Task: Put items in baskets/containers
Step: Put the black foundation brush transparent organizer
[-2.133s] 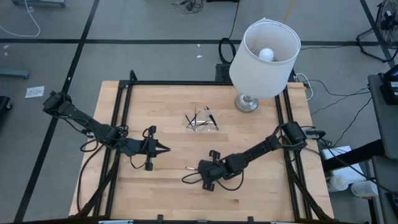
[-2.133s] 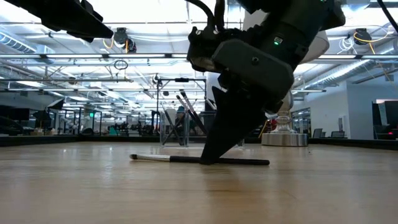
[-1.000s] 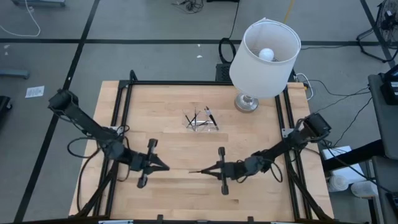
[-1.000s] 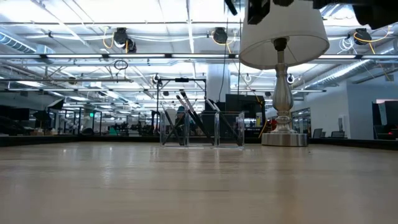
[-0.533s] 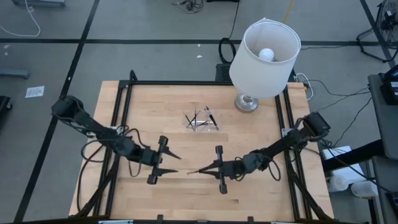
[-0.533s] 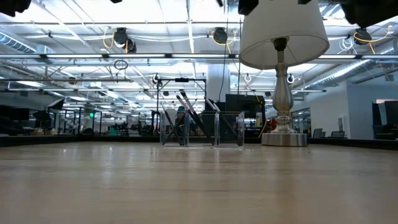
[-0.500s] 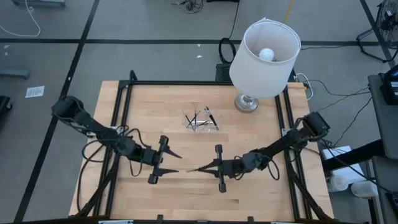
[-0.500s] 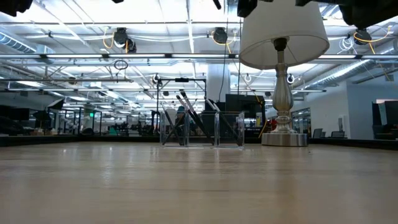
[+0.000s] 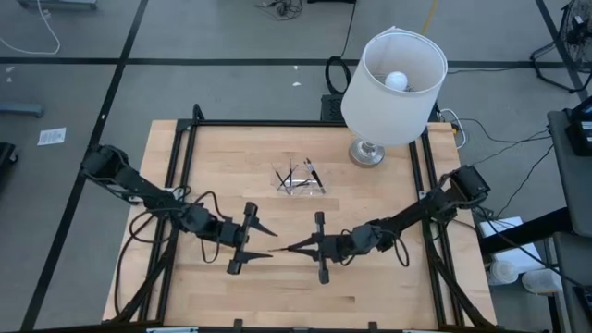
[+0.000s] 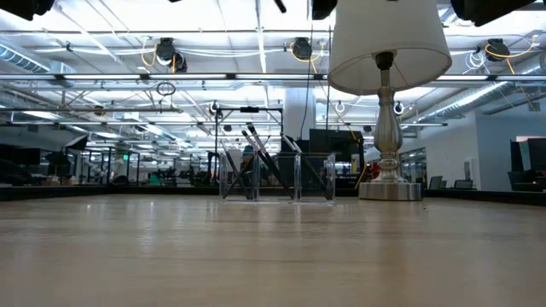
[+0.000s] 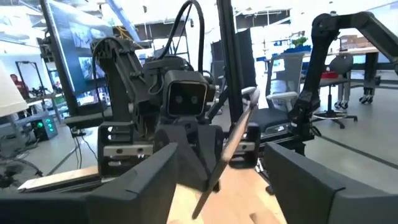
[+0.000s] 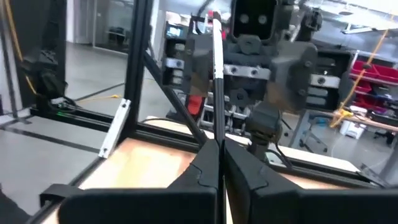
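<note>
My right gripper [image 9: 298, 247] hovers above the table's near middle, shut on a thin dark stick [image 12: 216, 74] with a pale end. The stick points at my left gripper [image 9: 268, 242], which faces it from the table's left, open. In the left wrist view the stick [image 11: 233, 143] runs into the gap between the left fingers without touching them. The transparent tray [image 9: 301, 180] stands at the table's middle, toward the far side, with several dark sticks [image 10: 256, 158] leaning inside it. My right gripper pinches the stick's lower part [image 12: 217, 134] between its two fingers. The fingers lie about level and point toward the table's left. The stick runs on along them and juts out ahead. It is lifted clear of the table.
A white-shaded lamp [image 9: 393, 88] stands on its metal foot [image 9: 366, 154] at the far right of the table, just right of the tray. Black frame rails [image 9: 180, 176] run along the table's left and right sides. Bare wood [image 9: 277, 296] lies below both grippers.
My left gripper has opened and gone toward the table's right, up to the stick's free end. My right gripper has carried the stick a little toward the left, still shut on it and clear of the table.
</note>
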Robot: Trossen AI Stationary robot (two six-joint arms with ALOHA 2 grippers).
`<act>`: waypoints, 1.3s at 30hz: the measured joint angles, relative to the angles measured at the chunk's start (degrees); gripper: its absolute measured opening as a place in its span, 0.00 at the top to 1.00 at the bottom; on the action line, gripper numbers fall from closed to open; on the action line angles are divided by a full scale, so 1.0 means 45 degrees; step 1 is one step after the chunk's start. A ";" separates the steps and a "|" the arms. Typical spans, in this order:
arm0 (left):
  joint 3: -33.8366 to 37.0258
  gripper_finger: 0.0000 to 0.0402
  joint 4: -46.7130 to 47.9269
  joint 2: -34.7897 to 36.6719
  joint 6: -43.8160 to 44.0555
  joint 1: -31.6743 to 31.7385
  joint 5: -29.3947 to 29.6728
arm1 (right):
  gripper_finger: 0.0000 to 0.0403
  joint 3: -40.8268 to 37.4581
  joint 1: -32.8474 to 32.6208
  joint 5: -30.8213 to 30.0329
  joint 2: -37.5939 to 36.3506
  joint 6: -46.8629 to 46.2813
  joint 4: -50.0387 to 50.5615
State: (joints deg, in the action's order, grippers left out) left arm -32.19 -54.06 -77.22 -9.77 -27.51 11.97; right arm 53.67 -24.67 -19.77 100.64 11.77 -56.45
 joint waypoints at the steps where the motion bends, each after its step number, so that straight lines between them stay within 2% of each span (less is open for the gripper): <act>1: -0.0003 0.41 0.0000 -0.0002 0.0025 0.0001 0.0000 | 1.00 0.0000 0.0054 -0.0068 0.0000 -0.0036 0.0032; 14: 0.0002 0.59 0.0087 0.0003 0.0143 0.0151 0.0024 | 1.00 0.0000 0.0555 -0.0267 0.0000 -0.0593 0.0298; 17: 0.0002 0.69 0.0092 0.0003 0.0191 0.0286 0.0022 | 1.00 0.0000 0.0555 -0.0267 0.0000 -0.0588 0.0320; 22: 0.0002 0.94 0.0142 0.0004 0.0074 0.0369 0.0134 | 1.00 0.0000 0.0547 -0.0222 0.0000 -0.0583 0.0366; 23: 0.0002 0.96 0.0181 0.0008 0.0035 0.0356 0.0107 | 1.00 0.0000 0.0535 -0.0253 0.0000 -0.0569 0.0378; 33: 0.0002 0.97 0.0850 0.0013 -0.0513 0.0299 0.0076 | 0.99 -0.0005 0.0421 -0.0314 0.0000 -0.0511 0.0947; 39: 0.0016 0.97 0.2025 0.0315 -0.0711 0.0128 0.0922 | 0.84 0.0000 -0.0163 -0.2090 0.0000 -0.0288 0.1078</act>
State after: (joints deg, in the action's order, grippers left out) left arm -32.12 -44.95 -75.80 -12.97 -26.93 16.12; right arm 53.67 -25.41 -29.17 100.64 10.48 -51.60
